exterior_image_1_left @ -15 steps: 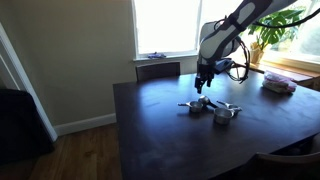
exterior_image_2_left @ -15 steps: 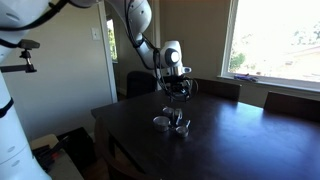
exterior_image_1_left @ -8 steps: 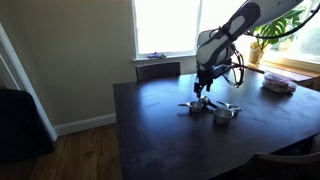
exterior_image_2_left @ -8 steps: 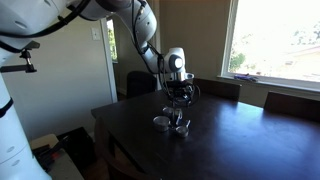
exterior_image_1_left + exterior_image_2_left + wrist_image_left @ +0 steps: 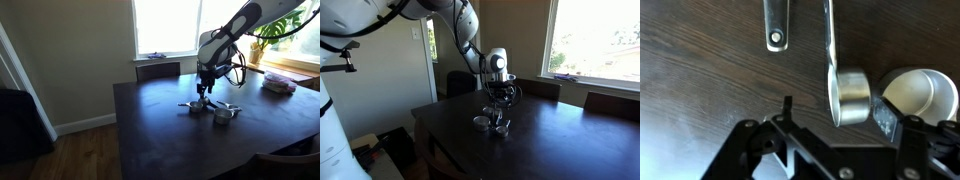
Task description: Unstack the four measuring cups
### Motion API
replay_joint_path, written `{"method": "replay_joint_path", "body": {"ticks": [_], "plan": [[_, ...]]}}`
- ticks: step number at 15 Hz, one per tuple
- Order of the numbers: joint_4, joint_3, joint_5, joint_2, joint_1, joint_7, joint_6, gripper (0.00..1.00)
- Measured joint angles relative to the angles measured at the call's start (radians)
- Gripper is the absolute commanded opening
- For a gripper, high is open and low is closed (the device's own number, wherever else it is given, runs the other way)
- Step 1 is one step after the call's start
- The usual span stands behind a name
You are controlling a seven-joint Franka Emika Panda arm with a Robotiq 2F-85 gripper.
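Note:
In the wrist view a shiny silver measuring cup (image 5: pixel 850 95) lies between my gripper's (image 5: pixel 835 112) open fingers, close to the right finger, with its long flat handle (image 5: pixel 828 35) running to the top edge. A second, larger cup (image 5: pixel 916 94) sits just outside the right finger. Another flat handle (image 5: pixel 777 24) with a hole lies at the top left. In both exterior views the gripper (image 5: pixel 203 93) (image 5: pixel 498 106) hangs low over the small cluster of cups (image 5: pixel 198 105) (image 5: pixel 486 121) on the dark table.
The dark wooden table (image 5: pixel 170 135) is large. A chair back (image 5: pixel 158 70) stands at its far edge under the window. A clear plastic bag (image 5: pixel 278 85) sits near the table's far corner, with a plant (image 5: pixel 272 30) behind it.
The gripper has come down a little toward the cups over the last second. The cups have not moved.

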Motion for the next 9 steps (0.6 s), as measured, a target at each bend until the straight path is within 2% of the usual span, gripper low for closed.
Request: {"method": "replay_joint_path", "body": {"ticks": [3, 4, 6, 9], "plan": [[0.000, 0.010, 0.000, 0.001, -0.010, -0.020, -0.016, 0.88], [0.000, 0.012, 0.000, 0.001, -0.013, -0.027, -0.020, 0.86], [0.000, 0.022, 0.001, 0.004, -0.021, -0.041, -0.026, 0.60], [0.000, 0.038, 0.010, 0.010, -0.033, -0.068, -0.027, 0.41]]}}
